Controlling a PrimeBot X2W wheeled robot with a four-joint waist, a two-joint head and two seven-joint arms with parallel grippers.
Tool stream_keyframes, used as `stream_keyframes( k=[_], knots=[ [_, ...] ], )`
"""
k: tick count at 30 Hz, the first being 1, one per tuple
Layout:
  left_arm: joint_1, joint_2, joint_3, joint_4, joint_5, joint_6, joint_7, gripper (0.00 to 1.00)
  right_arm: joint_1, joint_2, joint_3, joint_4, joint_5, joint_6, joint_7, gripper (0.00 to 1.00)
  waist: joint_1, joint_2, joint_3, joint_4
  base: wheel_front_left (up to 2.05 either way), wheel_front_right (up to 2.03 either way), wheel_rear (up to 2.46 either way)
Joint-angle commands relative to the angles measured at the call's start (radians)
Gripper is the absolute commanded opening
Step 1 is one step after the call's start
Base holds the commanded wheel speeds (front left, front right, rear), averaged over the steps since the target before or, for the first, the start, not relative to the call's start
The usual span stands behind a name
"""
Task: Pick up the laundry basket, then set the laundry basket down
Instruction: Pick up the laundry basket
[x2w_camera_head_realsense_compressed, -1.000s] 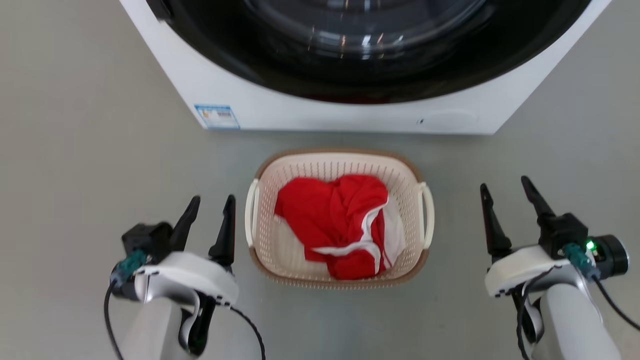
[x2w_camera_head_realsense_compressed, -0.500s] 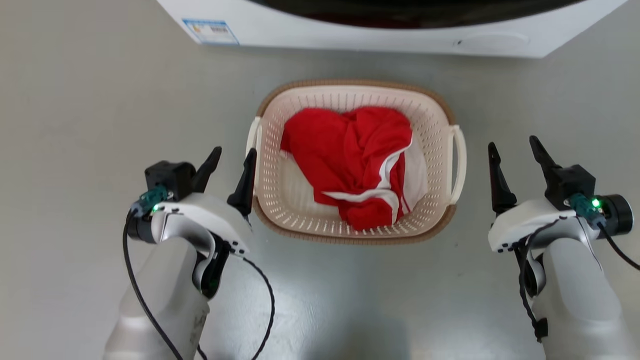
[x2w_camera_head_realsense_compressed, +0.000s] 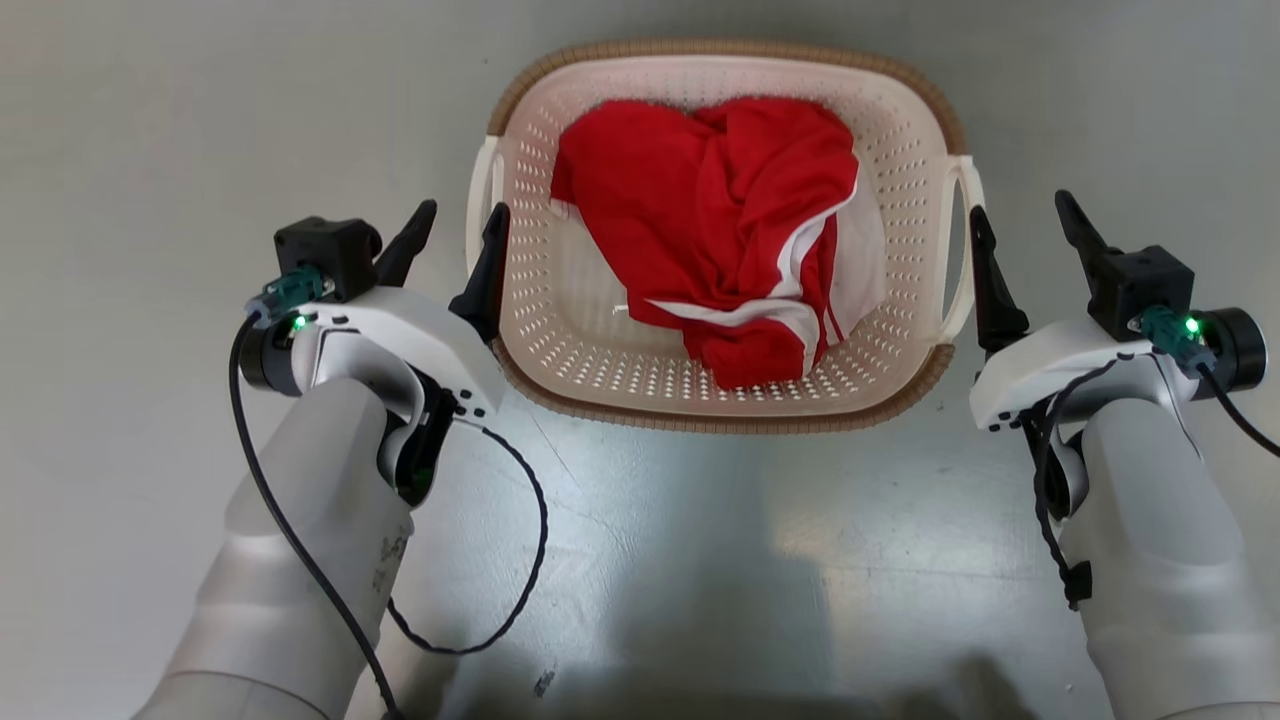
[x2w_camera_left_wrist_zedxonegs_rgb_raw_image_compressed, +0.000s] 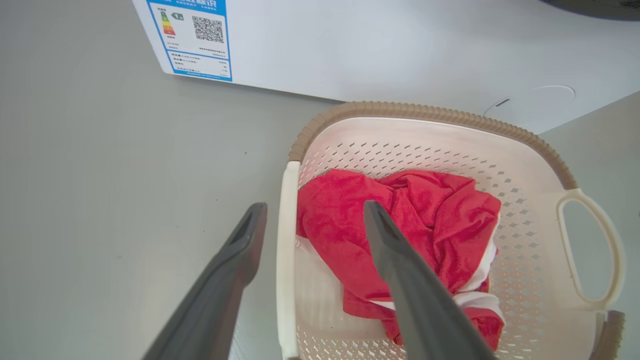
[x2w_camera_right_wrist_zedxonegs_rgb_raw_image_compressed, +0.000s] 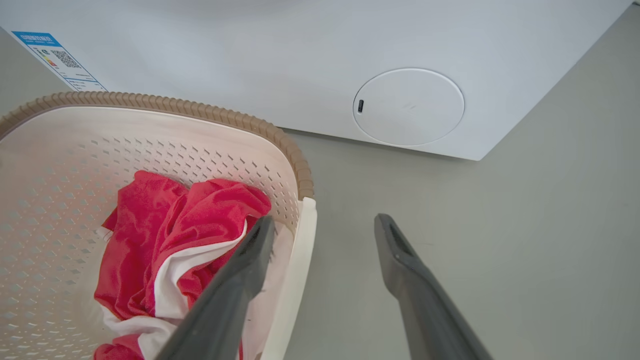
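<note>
Grey floor carries everything. At the left is my pale left forearm, with a black cable looping off it. My left jaws stand wide apart and hold nothing. In the left wrist view their fingers straddle the left handle of the basket, one outside over the floor, the other over the inside. Whether either touches it I cannot tell.

The basket sits upright on the floor between my arms, just before the washer, whose blue label shows near its lower left corner. A crumpled red cloth with white trim lies inside.

At the right, the right handle runs between the fingers of my right jaws, which are also wide apart and empty: one finger is close by the handle, the other over bare floor. A round cover sits low on the washer's front.
</note>
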Motion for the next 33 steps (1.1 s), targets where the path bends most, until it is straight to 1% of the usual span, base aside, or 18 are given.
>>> stream_keyframes(
  k=[1,8,17,23,33],
  knots=[
    [-0.007,0.036,0.014,-0.004,-0.005,-0.006,-0.006,1.00,0.010,0.009,0.024,-0.014,0.006,0.006,-0.014,1.00,0.0000,0.0000,0.025,-0.005,0.00,0.00,0.00],
    [-0.063,0.050,-0.025,0.057,-0.004,-0.006,-0.006,1.00,-0.007,0.009,0.047,-0.018,0.038,0.006,-0.014,1.00,0.0000,0.0000,0.076,-0.016,0.00,0.00,0.00],
    [-0.118,0.044,-0.070,0.120,-0.010,-0.006,-0.006,1.00,-0.023,0.009,0.086,-0.012,0.072,0.006,-0.014,1.00,0.0000,0.0000,0.117,-0.017,0.00,0.00,0.00],
    [-0.138,0.037,-0.088,0.138,-0.015,-0.006,-0.006,1.00,-0.026,0.009,0.102,-0.018,0.082,0.006,-0.014,1.00,0.0000,0.0000,0.139,-0.022,0.00,0.00,0.00],
    [-0.158,0.041,-0.108,0.164,-0.020,-0.006,-0.006,1.00,-0.027,0.009,0.123,-0.021,0.107,0.006,-0.014,1.00,0.0000,0.0000,0.162,-0.034,0.00,0.00,0.00]
  ],
)
